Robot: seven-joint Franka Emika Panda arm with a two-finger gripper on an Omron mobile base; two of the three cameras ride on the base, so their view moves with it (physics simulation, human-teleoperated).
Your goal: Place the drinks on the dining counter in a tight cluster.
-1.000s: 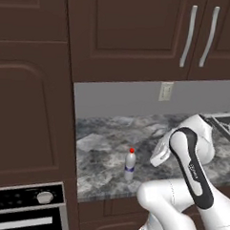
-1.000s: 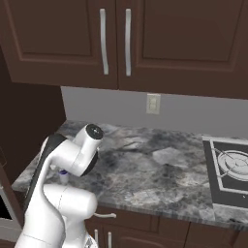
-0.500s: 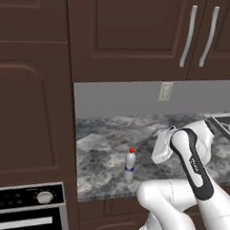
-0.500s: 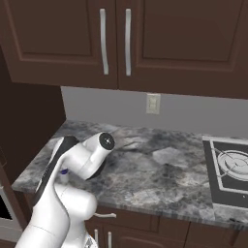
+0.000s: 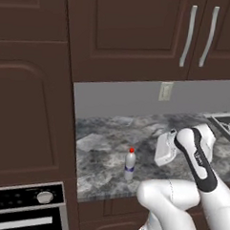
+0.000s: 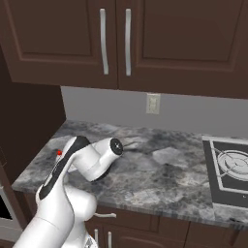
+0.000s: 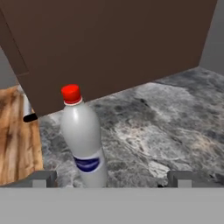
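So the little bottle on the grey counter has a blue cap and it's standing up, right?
Not quite. The bottle has a red cap, not a blue one; the blue is on its label. The hand view shows this clearly, and the left base view shows the red cap too. It is standing upright on the grey counter, as you said.

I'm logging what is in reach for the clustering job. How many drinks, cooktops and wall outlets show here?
Bottles, white with red cap and blue label: 1
Cooktops: 1
Wall outlets: 1
Total: 3
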